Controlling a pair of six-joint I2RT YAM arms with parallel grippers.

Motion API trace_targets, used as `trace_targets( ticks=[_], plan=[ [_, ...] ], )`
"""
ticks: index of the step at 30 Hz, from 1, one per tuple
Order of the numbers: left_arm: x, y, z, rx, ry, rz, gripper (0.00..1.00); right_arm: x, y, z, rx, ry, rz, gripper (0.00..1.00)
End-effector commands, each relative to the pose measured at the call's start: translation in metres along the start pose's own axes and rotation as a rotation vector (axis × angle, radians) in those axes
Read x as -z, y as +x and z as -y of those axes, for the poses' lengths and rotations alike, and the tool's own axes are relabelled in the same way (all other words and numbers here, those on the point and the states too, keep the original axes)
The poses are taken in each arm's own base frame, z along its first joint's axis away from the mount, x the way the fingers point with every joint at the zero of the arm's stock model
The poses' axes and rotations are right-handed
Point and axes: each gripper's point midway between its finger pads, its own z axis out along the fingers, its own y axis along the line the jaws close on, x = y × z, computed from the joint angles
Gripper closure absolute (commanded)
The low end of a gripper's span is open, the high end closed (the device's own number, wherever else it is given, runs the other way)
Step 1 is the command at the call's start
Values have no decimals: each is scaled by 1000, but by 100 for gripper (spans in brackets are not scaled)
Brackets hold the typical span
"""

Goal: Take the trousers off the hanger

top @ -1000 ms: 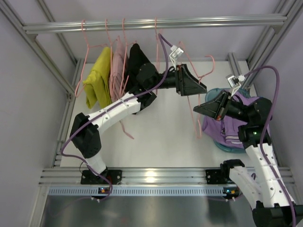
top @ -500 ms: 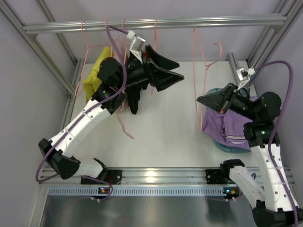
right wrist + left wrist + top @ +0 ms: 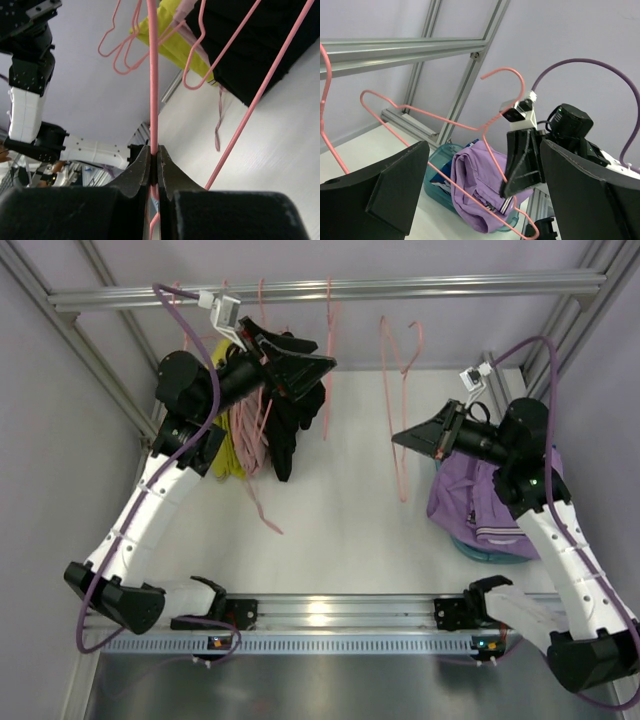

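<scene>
while the right gripper (image 3: pixel 398 437) is clenched on the wire of a bare pink hanger (image 3: pixel 403 390), the left gripper (image 3: pixel 315 365) hangs up near the rail (image 3: pixel 450 285), jaws spread wide with nothing between them. black trousers (image 3: pixel 283 445) hang just below those open jaws, beside a pink garment (image 3: pixel 248 425) and a yellow garment (image 3: pixel 228 452). purple trousers (image 3: pixel 490 505) lie heaped in the teal basin (image 3: pixel 470 548) under the right arm, apart from both grippers.

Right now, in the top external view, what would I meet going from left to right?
yellow garment → pink garment → black trousers → bare pink hanger → second pink hanger, held by the right gripper → purple garment
</scene>
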Motion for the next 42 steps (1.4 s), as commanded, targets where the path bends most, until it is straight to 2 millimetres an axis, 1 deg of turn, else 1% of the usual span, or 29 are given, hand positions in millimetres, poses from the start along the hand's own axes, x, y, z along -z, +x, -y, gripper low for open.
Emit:
trace_targets(
  ticks=[1,2,3,4,5,6,7,9,11,12,13,15,17,18,20,26,27,28,30,31,34,35,36,37,38,39,40,41,42],
  plan=[
    [14,-20,18,-40,19,53,1,-11,-37,-5,122,28,91,100],
    [16,-21,17,-33,12,56,1,-13,-51,-9,145,51,125,100],
    [17,-23,16,-24,5,61,2,-23,-56,3,145,80,115,100],
    [18,-24,13,-19,-9,62,2,-27,-61,5,151,92,117,100],
    [20,-25,12,-16,-16,65,2,-31,-72,0,172,104,135,100],
    [20,-27,12,-20,-22,69,2,-41,-75,9,162,116,122,100],
    [21,-27,10,-21,-30,69,2,-46,-81,1,181,101,128,100],
    [24,-27,9,-32,-44,58,2,-60,-86,7,201,107,117,100],
    [28,-25,6,-43,-65,50,1,-68,-91,-1,234,91,122,100],
    [32,-27,4,-49,-80,53,1,-75,-92,4,226,96,116,100],
    [34,-27,5,-56,-87,50,1,-78,-95,2,228,89,120,100],
    [40,-26,1,-68,-113,38,1,-87,-96,9,204,95,114,100],
    [43,-26,-1,-74,-130,32,2,-92,-101,9,200,92,120,100],
    [45,-25,-4,-73,-140,28,1,-98,-101,15,192,97,112,100],
    [49,-20,-10,-54,-178,10,1,-105,-104,12,199,90,111,100],
    [67,-4,-29,-60,-282,-95,1,-134,-100,41,129,105,55,100],
    [70,-4,-31,-64,-294,-104,1,-136,-100,42,118,99,51,100],
    [75,3,-35,-61,-315,-137,1,-138,-99,42,103,90,44,100],
    [79,4,-36,-77,-331,-154,1,-143,-96,49,85,89,34,100],
    [84,10,-40,-80,-352,-187,1,-144,-95,49,77,87,31,100],
    [89,16,-43,-88,-367,-230,1,-147,-90,51,79,68,13,100],
    [92,24,-47,-70,-381,-262,1,-148,-90,49,86,53,15,100],
    [93,29,-49,-57,-388,-281,1,-148,-87,46,90,36,6,97],
    [95,30,-51,-50,-402,-289,1,-148,-81,48,82,28,-12,91],
    [99,38,-54,-28,-421,-318,1,-145,-81,44,88,23,-9,83],
    [100,41,-57,-21,-432,-335,1,-142,-78,44,90,25,-14,64],
    [103,44,-60,-29,-443,-352,1,-139,-79,44,102,28,-9,58],
    [104,43,-61,-37,-453,-357,1,-132,-81,35,118,20,3,53],
    [108,45,-61,-34,-467,-370,1,-128,-79,37,113,32,1,44]
  ],
)
